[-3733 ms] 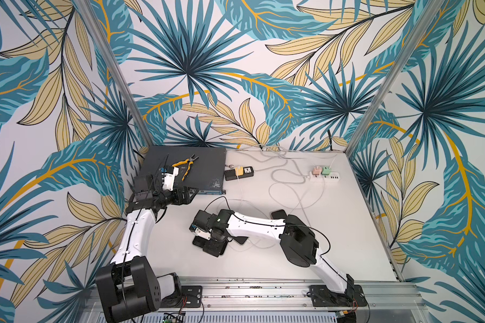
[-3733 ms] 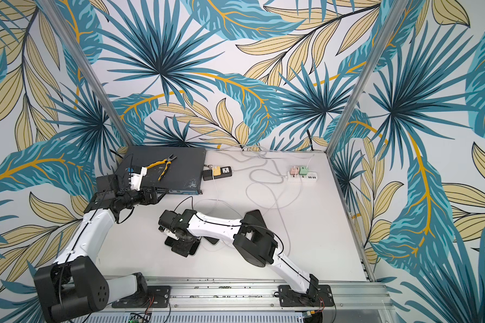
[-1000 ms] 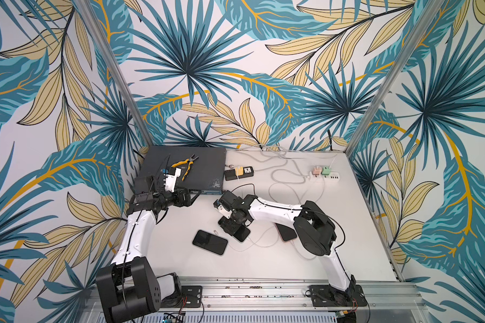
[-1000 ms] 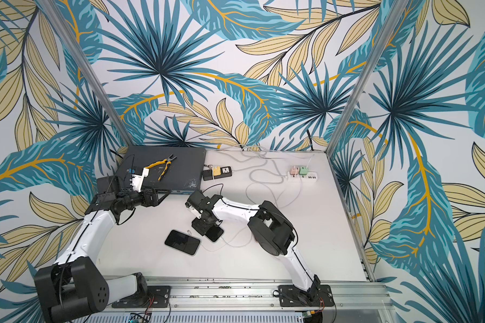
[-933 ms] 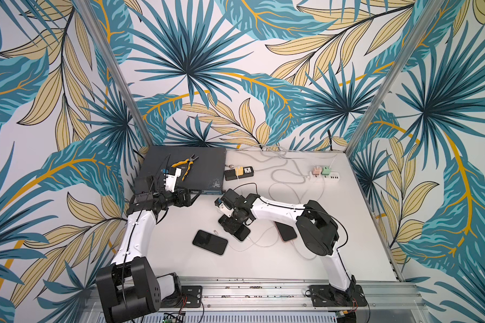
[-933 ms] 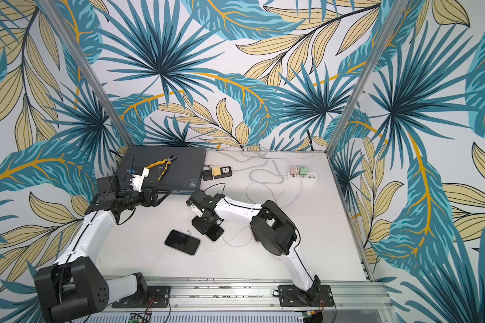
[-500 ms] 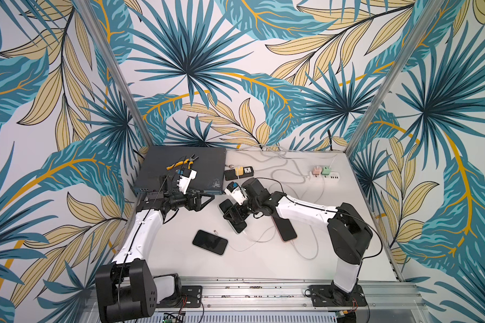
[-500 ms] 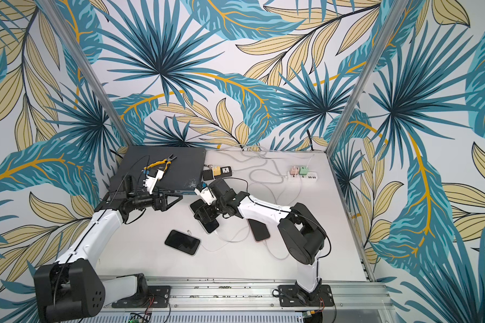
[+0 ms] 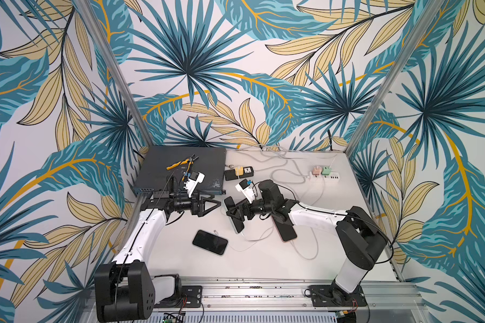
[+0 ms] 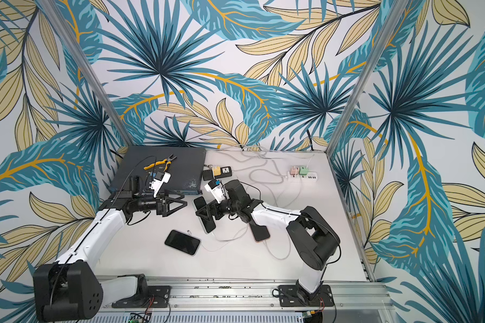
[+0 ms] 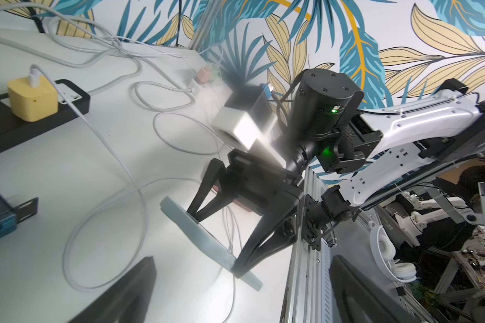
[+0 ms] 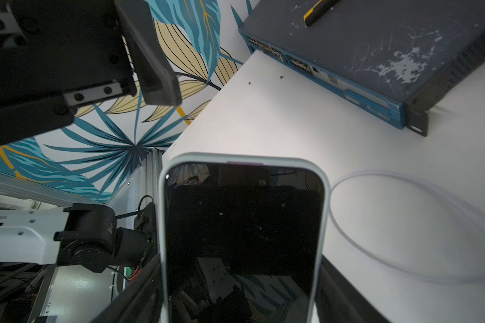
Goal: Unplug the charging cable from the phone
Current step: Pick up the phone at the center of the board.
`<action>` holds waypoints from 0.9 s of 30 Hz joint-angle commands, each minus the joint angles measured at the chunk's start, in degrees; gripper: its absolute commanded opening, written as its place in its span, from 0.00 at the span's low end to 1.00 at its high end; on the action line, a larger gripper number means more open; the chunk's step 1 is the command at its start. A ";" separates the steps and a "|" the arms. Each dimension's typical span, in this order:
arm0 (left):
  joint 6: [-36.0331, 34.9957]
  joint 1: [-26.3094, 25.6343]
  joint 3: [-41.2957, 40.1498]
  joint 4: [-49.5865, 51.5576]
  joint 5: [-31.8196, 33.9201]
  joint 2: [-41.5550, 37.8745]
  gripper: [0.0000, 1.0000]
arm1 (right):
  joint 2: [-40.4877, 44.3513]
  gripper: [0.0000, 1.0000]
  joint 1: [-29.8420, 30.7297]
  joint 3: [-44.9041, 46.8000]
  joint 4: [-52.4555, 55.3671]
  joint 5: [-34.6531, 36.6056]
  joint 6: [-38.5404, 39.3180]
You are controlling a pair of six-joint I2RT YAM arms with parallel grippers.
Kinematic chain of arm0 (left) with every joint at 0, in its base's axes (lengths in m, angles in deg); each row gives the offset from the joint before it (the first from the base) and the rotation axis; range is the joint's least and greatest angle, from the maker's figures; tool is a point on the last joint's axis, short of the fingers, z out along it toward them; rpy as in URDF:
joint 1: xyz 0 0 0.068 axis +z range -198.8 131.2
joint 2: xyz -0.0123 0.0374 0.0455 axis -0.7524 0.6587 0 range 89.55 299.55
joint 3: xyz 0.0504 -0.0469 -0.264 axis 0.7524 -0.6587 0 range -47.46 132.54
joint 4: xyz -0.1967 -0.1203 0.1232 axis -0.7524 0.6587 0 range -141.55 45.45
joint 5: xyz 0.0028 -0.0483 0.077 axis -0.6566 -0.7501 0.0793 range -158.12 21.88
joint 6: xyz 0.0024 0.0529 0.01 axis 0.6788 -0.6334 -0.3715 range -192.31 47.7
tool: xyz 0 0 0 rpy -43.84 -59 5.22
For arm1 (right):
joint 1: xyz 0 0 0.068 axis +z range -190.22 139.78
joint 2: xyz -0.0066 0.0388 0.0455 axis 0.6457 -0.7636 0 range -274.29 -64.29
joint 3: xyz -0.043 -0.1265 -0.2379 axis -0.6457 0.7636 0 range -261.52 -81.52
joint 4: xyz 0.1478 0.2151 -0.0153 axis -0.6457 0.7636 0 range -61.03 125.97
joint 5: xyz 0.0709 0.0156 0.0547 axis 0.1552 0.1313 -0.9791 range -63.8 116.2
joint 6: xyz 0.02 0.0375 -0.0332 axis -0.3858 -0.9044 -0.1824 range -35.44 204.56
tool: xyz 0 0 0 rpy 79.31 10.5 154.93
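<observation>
My right gripper (image 9: 237, 215) (image 10: 205, 215) (image 12: 240, 263) is shut on a phone (image 9: 233, 214) (image 10: 203, 212) (image 12: 241, 223) with a dark screen and a pale blue-grey case, holding it tilted above the table. In the left wrist view the phone (image 11: 205, 237) shows edge-on, clamped across its width. A white charging cable (image 9: 252, 237) (image 10: 224, 237) trails from under the phone's lower end; the plug itself is hidden. My left gripper (image 9: 213, 205) (image 10: 179, 205) (image 11: 242, 261) stands open just left of the phone, a small gap away, nothing between its fingers.
A black phone (image 9: 210, 242) lies flat near the front and a pink one (image 9: 284, 232) under my right forearm. Back left sits a dark network switch (image 9: 179, 167) with yellow pliers (image 9: 179, 163). Power strips (image 9: 239, 172) (image 9: 324, 174) and looping white cables (image 9: 286, 173) fill the back.
My left gripper has swung rightward, away from the switch and up to the held phone. My right arm has shifted its elbow right and lifted the phone slightly.
</observation>
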 commanded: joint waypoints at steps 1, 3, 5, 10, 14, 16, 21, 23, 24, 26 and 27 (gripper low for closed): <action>-0.15 -1.11 0.35 -0.76 -4.58 -1.19 1.00 | 3.29 0.56 -0.59 2.18 -13.75 -5.12 -5.04; -0.01 -1.94 -0.24 -1.38 -5.38 -1.17 1.00 | 3.57 0.56 -0.60 2.95 -17.04 -6.15 -6.24; 0.03 -2.82 -0.55 -1.56 -6.23 -1.07 1.00 | 3.71 0.56 -0.63 3.60 -20.60 -7.38 -7.80; -1.25 -3.97 -0.89 -0.78 -7.89 -0.70 1.00 | 3.86 0.57 -0.69 5.58 -31.24 -11.02 -13.06; -2.74 -5.13 -0.92 0.24 -7.50 -0.09 1.00 | 3.77 0.58 -0.68 6.64 -37.95 -12.70 -17.28; -3.23 -5.85 -0.97 0.50 -7.40 0.24 1.00 | 3.68 0.58 -0.74 6.94 -40.03 -13.37 -18.62; -3.90 -7.93 -0.97 1.42 -6.94 1.08 1.00 | 3.70 0.60 -0.64 7.70 -42.64 -13.62 -19.92; -4.59 -8.84 -0.97 1.72 -6.53 1.40 1.00 | 3.48 0.61 -0.69 7.74 -43.91 -13.85 -20.99; -4.66 -9.11 -0.97 1.77 -6.51 1.58 1.00 | 3.26 0.61 -0.69 7.72 -44.77 -14.13 -21.57; -4.75 -9.56 -0.95 1.82 -6.46 1.85 1.00 | 2.98 0.61 -0.65 7.67 -46.21 -14.36 -22.52; -4.76 -9.75 -0.94 1.86 -6.50 1.95 1.00 | 2.82 0.61 -0.67 7.69 -46.71 -14.37 -22.93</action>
